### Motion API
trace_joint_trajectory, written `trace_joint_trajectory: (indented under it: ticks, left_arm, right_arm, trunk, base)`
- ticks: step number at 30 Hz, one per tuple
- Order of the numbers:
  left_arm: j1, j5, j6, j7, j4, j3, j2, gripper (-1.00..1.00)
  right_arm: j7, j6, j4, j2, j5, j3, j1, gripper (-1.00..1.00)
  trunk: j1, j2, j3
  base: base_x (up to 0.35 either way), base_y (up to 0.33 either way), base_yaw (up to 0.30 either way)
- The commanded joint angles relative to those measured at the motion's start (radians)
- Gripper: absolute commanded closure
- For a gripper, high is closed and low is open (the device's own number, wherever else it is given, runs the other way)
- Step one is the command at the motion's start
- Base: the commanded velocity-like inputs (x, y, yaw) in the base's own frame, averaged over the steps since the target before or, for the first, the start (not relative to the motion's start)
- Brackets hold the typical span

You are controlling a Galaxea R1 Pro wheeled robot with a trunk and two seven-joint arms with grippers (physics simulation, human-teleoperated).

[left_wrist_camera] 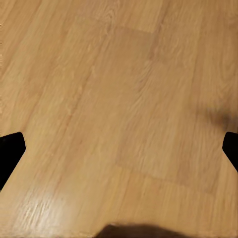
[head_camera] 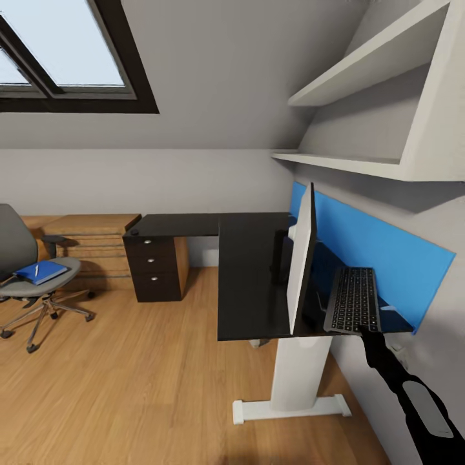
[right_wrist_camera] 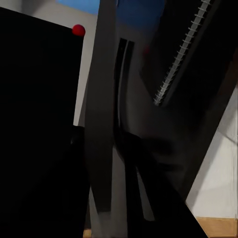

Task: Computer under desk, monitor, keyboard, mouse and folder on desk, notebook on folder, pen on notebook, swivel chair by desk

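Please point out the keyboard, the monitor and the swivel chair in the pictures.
keyboard (head_camera: 352,300): head view, middle of its key field.
monitor (head_camera: 302,261): head view, its pale back panel, seen nearly edge-on.
swivel chair (head_camera: 48,285): head view, front of its grey seat.

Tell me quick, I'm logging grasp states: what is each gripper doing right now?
Left gripper: open, empty, over the wood floor.
Right gripper: jaws closed on the keyboard, held above the desk.
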Motion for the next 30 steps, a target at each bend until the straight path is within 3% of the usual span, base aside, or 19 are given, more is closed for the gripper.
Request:
trace_joint_trajectory:
  ticks: [1, 15, 23, 30]
  left_arm:
    - [-0.001, 0.009, -0.005, 0.006, 0.000, -0.005, 0.001, -1.00]
    - [-0.001, 0.010, -0.004, 0.006, 0.000, -0.005, 0.001, -1.00]
    - [-0.001, 0.010, -0.001, 0.004, 0.000, -0.004, 0.002, -1.00]
    - [-0.001, 0.011, 0.000, 0.005, 0.001, -0.002, 0.004, -1.00]
  right_arm:
    - [0.004, 0.007, 0.000, 0.000, -0.009, -0.003, -0.001, 1.00]
    - [0.006, 0.006, -0.002, 0.001, -0.008, -0.001, -0.001, 1.00]
    - [0.007, 0.005, -0.088, 0.008, -0.009, 0.001, 0.004, 1.00]
    - [0.006, 0.000, -0.145, 0.047, -0.005, 0.001, 0.010, 1.00]
  trunk:
    - [-0.001, -0.001, -0.001]
    - [-0.001, -0.001, -0.001]
    - [-0.001, -0.001, -0.001]
    - [-0.001, -0.001, -0.001]
  base:
    - [-0.277, 0.000, 0.000]
    - [-0.263, 0.000, 0.000]
    - [-0.257, 0.000, 0.000]
    - [-0.029, 0.000, 0.000]
